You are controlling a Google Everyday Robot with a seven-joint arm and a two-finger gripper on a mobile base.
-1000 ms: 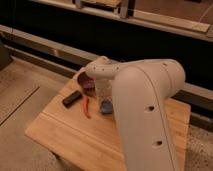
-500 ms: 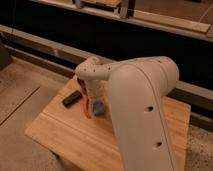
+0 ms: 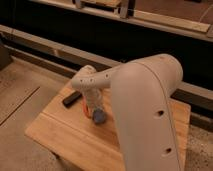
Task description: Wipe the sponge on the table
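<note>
One blue-grey sponge (image 3: 99, 117) sits on the table (image 3: 60, 132) near its middle, directly beneath the gripper (image 3: 94, 109), which points down at it. Whether the gripper clamps the sponge we cannot tell. A black block (image 3: 71, 98) lies nearby on the wood. We judge the wiping stroke to be in hand; the next move calls for steady downward pressure while sliding the sponge across bare planks.

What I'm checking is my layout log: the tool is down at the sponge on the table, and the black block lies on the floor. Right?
No. The camera view shows the black block lying on the table, not the floor. The rest holds: the tool is down at the sponge on the table.
</note>
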